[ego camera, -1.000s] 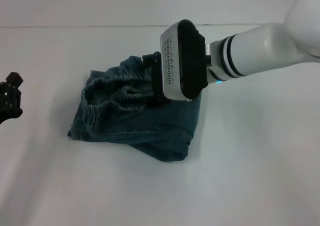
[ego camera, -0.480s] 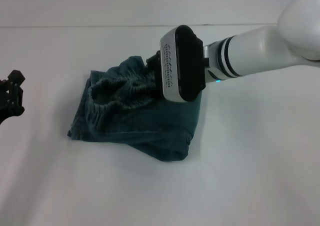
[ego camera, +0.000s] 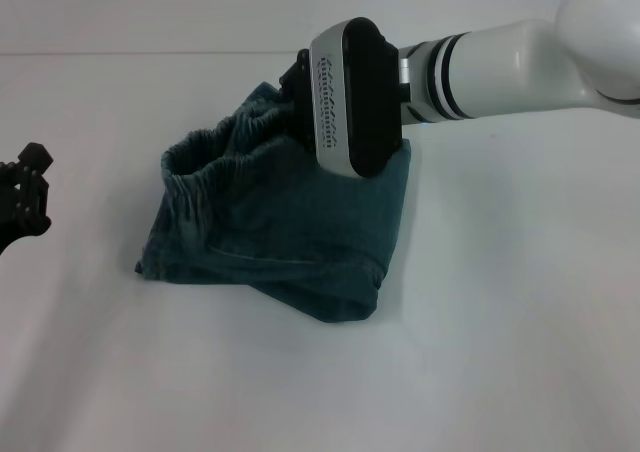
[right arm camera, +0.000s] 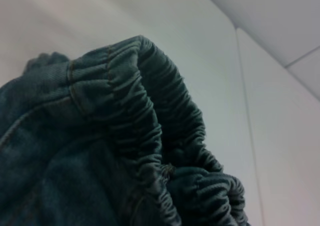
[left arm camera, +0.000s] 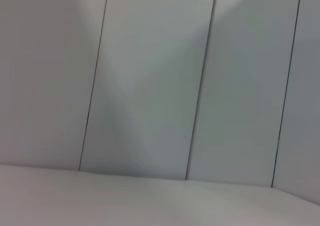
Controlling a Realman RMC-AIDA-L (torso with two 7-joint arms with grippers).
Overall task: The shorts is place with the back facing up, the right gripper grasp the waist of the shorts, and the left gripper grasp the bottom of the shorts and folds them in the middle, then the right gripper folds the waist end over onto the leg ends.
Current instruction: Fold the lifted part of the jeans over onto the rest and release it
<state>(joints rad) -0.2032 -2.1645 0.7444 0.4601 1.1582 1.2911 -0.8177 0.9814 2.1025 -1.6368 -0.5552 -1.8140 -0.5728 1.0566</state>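
Denim shorts (ego camera: 270, 237) sit folded mid-table, the waist of the shorts (right arm camera: 150, 136) lifted by my right gripper (ego camera: 300, 97), pinching it to carry it over the hems. My left gripper (ego camera: 22, 197) idles at the table's left edge; I cannot tell its finger state.

Our right arm (ego camera: 520, 67) is a smooth, glossy white tube that widens into a rounded white shell toward the shoulder. Near the wrist it carries two narrow black rings (ego camera: 452, 75) set close together, with a short silver section just beyond them. The wrist ends in a rounded oblong housing (ego camera: 345, 97), silver-grey on its broad face and black along its thick edge, with a column of small dark markings printed down the silver face. Our left hand (ego camera: 22, 197) is a black, angular metal piece with knobby, bolt-like corners.
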